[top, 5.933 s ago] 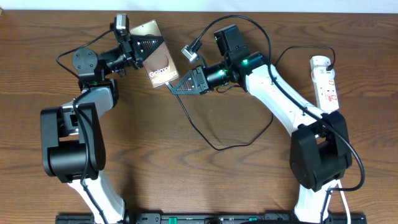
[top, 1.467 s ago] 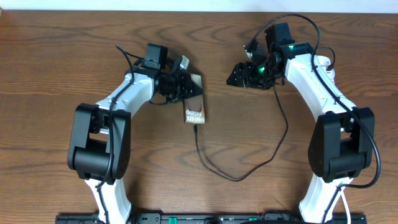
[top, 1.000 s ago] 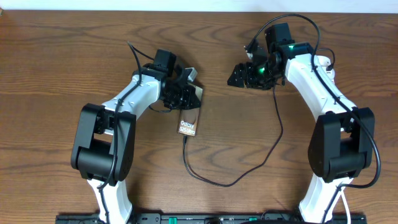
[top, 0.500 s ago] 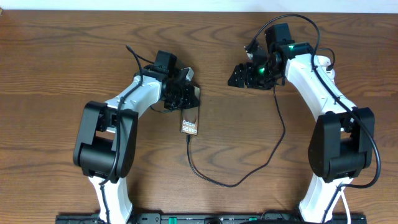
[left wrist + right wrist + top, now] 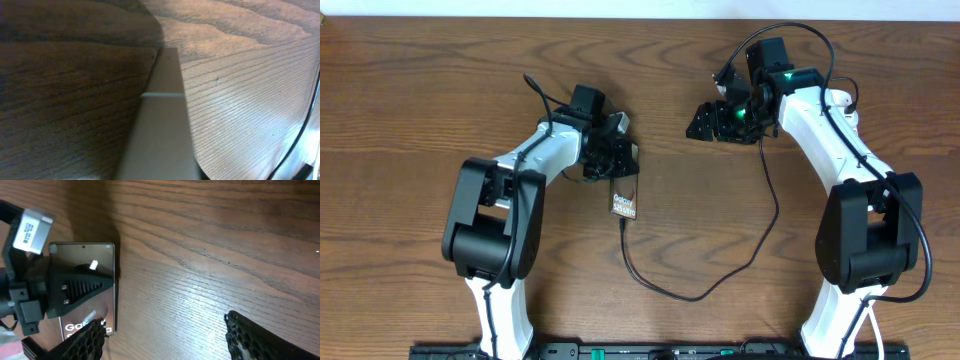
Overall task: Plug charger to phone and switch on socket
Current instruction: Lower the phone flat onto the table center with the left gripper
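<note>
Since a second ago my left gripper [image 5: 617, 163] has drawn the phone [image 5: 625, 203] down and inward, jaws pinched on its upper end, the charger [image 5: 690, 294] trailing from the end farthest from them. My right gripper [image 5: 700, 120] hangs spread and empty, the phone well out ahead of its jaws. Plugging looks done, I judge; next I let go, then take the right back to the socket, which I cannot pick out, and press its switch.

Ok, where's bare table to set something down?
Free: the table left of the left arm, and the middle between phone and charger cable. Crowded: around the left claw gripping the phone, and by the right claw.
</note>
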